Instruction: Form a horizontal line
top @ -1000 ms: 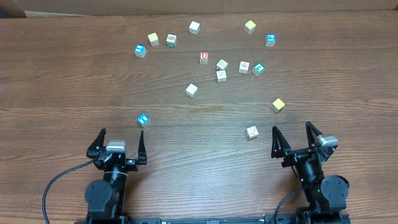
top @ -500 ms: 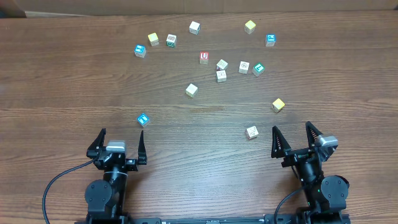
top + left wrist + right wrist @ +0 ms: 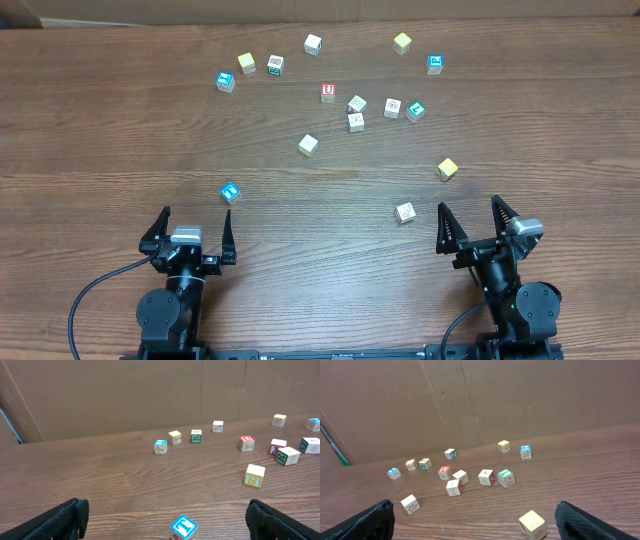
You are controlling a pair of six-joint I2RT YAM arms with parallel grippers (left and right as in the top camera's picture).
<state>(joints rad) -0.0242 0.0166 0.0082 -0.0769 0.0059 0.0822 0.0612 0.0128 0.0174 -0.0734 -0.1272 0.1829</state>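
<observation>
Wooden letter cubes (image 3: 328,92), fifteen, lie scattered across the desk (image 3: 100,150), mostly toward twelve o'clock; two near centre perhaps touch, no row formed yet. Left tool (image 3: 196,214) and right tool (image 3: 469,205), at six o'clock, gape wide, empty.

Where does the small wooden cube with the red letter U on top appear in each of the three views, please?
Overhead: the red-topped wooden cube lies upper centre, among scattered cubes.
Left wrist: the cube sits right of centre, at mid-height.
Right wrist: the cube sits left of centre, just below mid-height.
Shared landmark: the green-faced wooden cube lies to its left and farther back in every view.
</observation>
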